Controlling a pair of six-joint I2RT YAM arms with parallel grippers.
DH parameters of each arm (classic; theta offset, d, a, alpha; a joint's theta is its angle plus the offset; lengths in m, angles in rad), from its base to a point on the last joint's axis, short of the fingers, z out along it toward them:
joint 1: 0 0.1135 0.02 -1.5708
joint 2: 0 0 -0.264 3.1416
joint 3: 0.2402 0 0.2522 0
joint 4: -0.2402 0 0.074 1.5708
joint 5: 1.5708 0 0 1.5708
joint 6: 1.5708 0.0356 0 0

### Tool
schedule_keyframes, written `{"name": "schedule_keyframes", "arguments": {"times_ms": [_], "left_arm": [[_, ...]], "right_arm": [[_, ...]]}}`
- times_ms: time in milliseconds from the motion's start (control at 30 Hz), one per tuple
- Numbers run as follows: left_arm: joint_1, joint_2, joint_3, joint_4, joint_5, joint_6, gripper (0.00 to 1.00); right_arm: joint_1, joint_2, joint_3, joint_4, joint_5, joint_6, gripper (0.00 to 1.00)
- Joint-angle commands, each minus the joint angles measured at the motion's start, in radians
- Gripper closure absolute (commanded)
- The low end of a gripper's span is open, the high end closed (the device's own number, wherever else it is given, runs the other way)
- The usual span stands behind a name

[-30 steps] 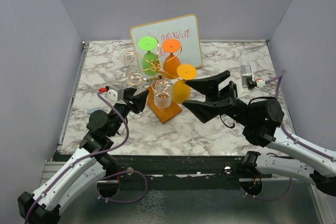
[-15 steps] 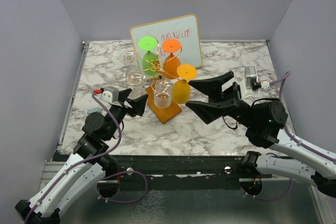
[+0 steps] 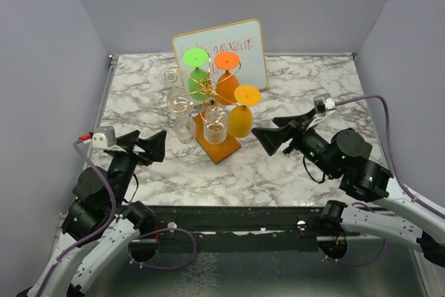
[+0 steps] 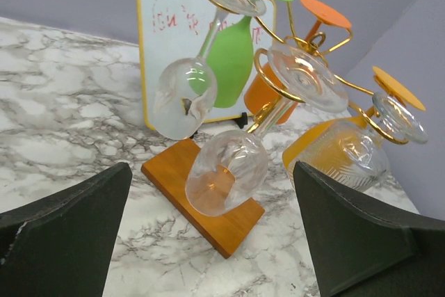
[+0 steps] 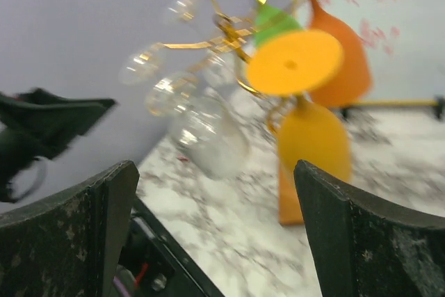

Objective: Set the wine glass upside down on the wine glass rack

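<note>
rack (image 3: pixel 206 90): gold wire stand with curled arms on an orange-brown wooden base (image 3: pixel 224 149), mid-table.
table (image 3: pixel 306 78): white marble with grey veins.
green glass (image 3: pixel 197 74): hangs bowl-down at the rack's far side, foot on top.
orange glass (image 3: pixel 227 83): just right of the green one, also inverted.
yellow glass (image 3: pixel 241 119): inverted on the near-right arm, beside the base.
clear glasses (image 3: pixel 184 125): three hang bowl-down along the left and near sides.
whiteboard (image 3: pixel 249 45): yellow-framed, red scribbles, propped behind the rack.
left gripper (image 3: pixel 144 144): near-left of the rack, apart from it, fingers spread, empty.
right gripper (image 3: pixel 276 131): right of the yellow glass, not touching, fingers spread, empty.
</note>
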State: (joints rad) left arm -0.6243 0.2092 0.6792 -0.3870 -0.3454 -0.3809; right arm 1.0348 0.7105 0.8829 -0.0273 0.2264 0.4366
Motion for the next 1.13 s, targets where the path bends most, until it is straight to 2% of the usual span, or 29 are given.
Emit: {"name": "schedule_keyframes", "arguments": {"times_ms": [0, 233, 400, 767, 1100], "left_arm": [[-0.003, -0.001, 0.119, -0.177, -0.144, -0.031, 0.01], [-0.003, 0.100, 0.367, -0.365, -0.277, 0.023, 0.01], [-0.003, 0.157, 0.525, -0.510, -0.352, 0.042, 0.01], [-0.003, 0.222, 0.756, -0.697, -0.393, 0.170, 0.01], [-0.003, 0.214, 0.756, -0.708, -0.383, 0.168, 0.01]], "right_arm": [[0.005, -0.025, 0.068, -0.428, 0.303, 0.063, 0.00], [0.005, -0.026, 0.240, -0.884, 0.669, 0.256, 0.00], [0.005, -0.030, 0.345, -1.061, 0.785, 0.267, 0.00], [0.005, -0.072, 0.440, -1.119, 0.836, 0.176, 0.00], [0.005, -0.120, 0.406, -1.074, 0.792, 0.136, 0.00]]}}
